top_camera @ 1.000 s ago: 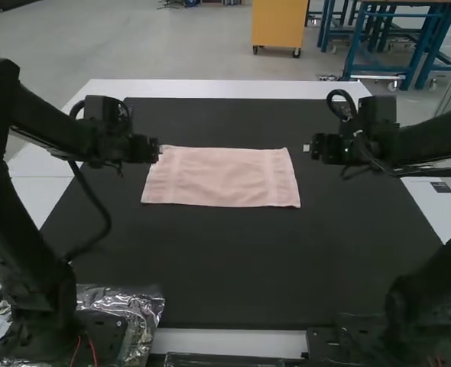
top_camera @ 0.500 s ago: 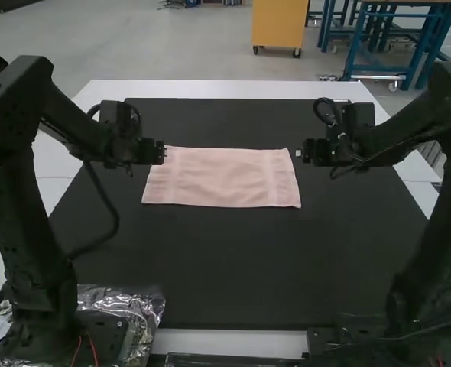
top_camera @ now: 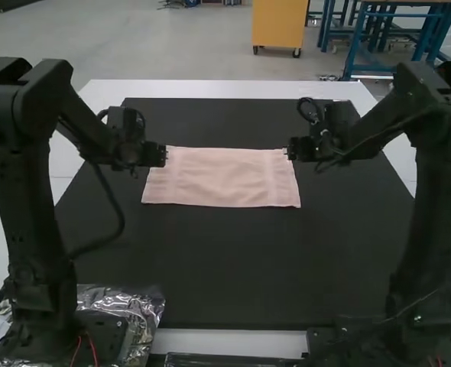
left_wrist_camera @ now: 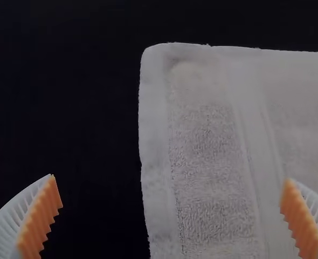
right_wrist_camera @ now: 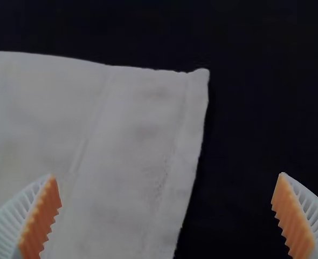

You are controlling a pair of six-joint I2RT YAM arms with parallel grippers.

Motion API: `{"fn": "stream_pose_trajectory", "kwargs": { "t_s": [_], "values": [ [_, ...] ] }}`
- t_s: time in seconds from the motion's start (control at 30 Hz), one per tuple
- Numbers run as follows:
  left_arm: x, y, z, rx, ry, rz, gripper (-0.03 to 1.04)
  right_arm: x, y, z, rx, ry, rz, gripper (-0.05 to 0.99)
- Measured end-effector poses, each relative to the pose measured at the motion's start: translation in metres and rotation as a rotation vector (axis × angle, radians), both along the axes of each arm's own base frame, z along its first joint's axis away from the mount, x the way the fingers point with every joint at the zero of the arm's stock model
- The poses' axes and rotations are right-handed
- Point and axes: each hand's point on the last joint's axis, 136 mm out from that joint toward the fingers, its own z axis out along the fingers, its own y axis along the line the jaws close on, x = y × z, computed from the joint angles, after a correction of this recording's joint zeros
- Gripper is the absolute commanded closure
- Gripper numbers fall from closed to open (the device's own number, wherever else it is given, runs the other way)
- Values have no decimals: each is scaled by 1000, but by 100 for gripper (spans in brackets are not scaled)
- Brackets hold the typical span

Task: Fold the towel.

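The pink towel (top_camera: 222,177) lies flat on the black mat as a wide rectangle; whether it is in layers I cannot tell. At its far left corner is my left gripper (top_camera: 165,156), and my right gripper (top_camera: 288,153) is at its far right corner. In the left wrist view, the left gripper (left_wrist_camera: 171,189) stands open, fingers wide apart, over the side edge of the towel (left_wrist_camera: 213,162). The right wrist view has the right gripper (right_wrist_camera: 166,188) open too, the towel's edge (right_wrist_camera: 132,140) passing between its fingers. Neither holds any cloth.
A black mat (top_camera: 233,267) covers most of the white table (top_camera: 225,89). Crumpled clear plastic wrap (top_camera: 144,310) lies by the left arm's base, near the table's front edge.
The right gripper has moved left from beside the towel to its far right corner. My left gripper has shifted slightly right. The towel has not moved.
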Motion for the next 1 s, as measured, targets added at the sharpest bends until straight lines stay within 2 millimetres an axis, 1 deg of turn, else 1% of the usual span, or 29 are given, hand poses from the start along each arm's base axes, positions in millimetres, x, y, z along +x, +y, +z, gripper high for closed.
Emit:
{"fn": "stream_pose_trajectory", "kwargs": {
  "t_s": [0.1,0.2,0.57,0.8,1.0],
  "values": [
    [5,1,-4,7,2,5,6,4,7,-8,-2,10,12,3],
    [12,2,-8,10,1,9,6,9,10,-16,-4,19,15,3],
    [30,18,-23,16,12,39,6,19,12,-47,-15,63,16,3],
    [39,18,-35,19,30,37,6,26,13,-59,-19,71,17,3],
    [43,18,-47,23,52,35,6,33,14,-69,-28,77,18,3]
  ]
}}
